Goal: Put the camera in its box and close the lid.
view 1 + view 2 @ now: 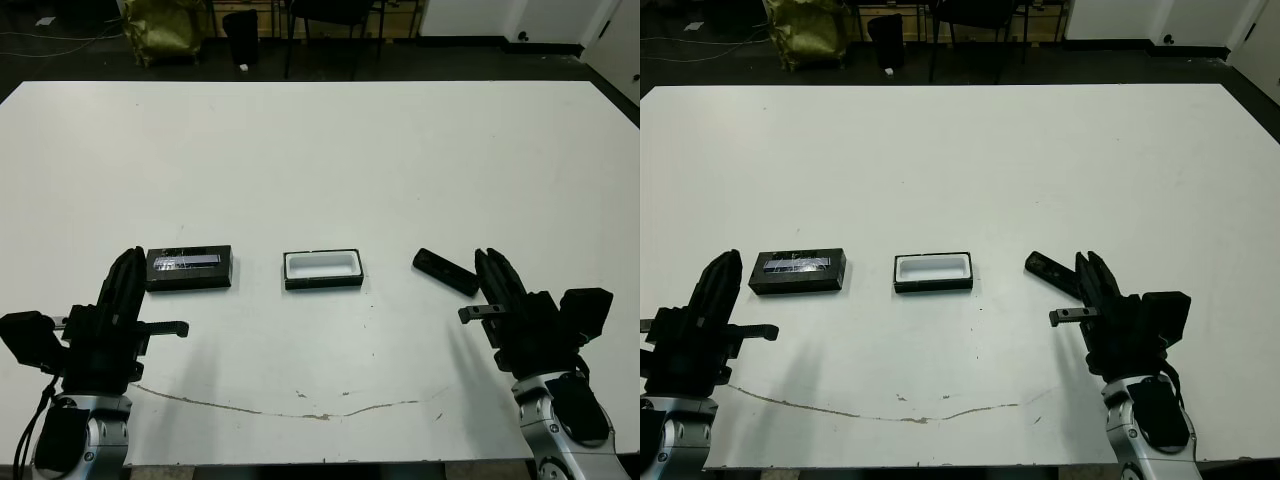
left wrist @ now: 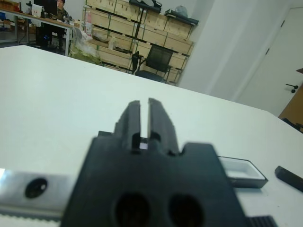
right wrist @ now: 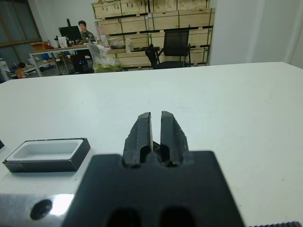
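Observation:
The box (image 1: 322, 269), a shallow black tray with white lining, lies open and empty at the table's middle. To its left rests the lid (image 1: 189, 267), black with a pale silvery-blue stripe on top. On the box's right, the slim black camera (image 1: 445, 272) lies slanted on the table. My left gripper (image 1: 130, 258) hovers shut just left of the lid, holding nothing. My right gripper (image 1: 492, 258) is shut and empty too, its tips just right of the camera's near end. The right wrist view shows the box (image 3: 47, 153) beside the fingers (image 3: 142, 132).
A thin dark crack line (image 1: 300, 408) runs along the white table (image 1: 320, 150) near its front edge. Beyond the far edge stand a black chair (image 1: 330, 20) and a yellow-green bag (image 1: 165, 30). A person (image 3: 83, 28) sits at a distant desk.

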Controlling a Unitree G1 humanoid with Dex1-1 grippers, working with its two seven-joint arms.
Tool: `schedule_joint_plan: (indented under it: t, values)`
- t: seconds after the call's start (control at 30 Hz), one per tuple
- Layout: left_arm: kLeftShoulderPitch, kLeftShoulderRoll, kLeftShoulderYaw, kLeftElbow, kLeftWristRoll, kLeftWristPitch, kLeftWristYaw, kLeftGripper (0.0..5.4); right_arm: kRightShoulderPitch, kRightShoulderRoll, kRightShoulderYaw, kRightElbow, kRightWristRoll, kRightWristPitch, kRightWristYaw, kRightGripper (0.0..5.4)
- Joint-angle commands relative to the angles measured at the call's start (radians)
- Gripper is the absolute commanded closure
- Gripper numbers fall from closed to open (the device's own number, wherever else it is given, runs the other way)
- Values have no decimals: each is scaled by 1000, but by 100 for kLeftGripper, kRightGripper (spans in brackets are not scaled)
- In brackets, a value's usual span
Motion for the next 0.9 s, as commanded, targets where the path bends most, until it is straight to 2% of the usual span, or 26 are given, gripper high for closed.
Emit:
schedule_joint_plan:
  t: [0.03, 0.17, 0.23, 0.37, 0.43, 0.47, 0.53, 0.63, 0.73, 0.9]
  values:
    - [35, -2, -6, -5, 10, 8, 7, 535, 23, -12, 3, -1, -2, 12, 4, 540]
    - [18, 1, -5, -1, 4, 26, 14, 535, 4, -9, 4, 3, 15, 53, -2, 540]
    - [4, 6, -6, 7, 4, 35, 15, 535, -11, -11, 5, 35, 27, 23, 24, 540]
    - [-4, 7, -7, 17, 12, 27, 9, 535, -23, -28, 11, 2, 11, 84, 6, 540]
    - [1, 4, -6, 16, 8, 28, 12, 535, -35, -55, -6, 19, 21, 40, 50, 540]
    - [3, 3, -6, 16, 10, 26, 13, 535, -49, -75, -21, 55, 21, -19, 87, 540]
    - [7, 2, -3, 21, 6, 17, 6, 535, -81, -111, -56, 77, 39, -42, 126, 540]
    - [13, 3, -5, 11, 7, 26, 12, 535, -147, -186, -116, 95, 116, -3, 195, 540]
    - [16, 4, -8, 9, 9, 18, 5, 535, -240, -301, -163, 149, 176, 66, 277, 540]
    - [22, 5, -12, 2, 12, 20, 7, 540, -390, -473, -147, 261, 147, 140, 379, 462]
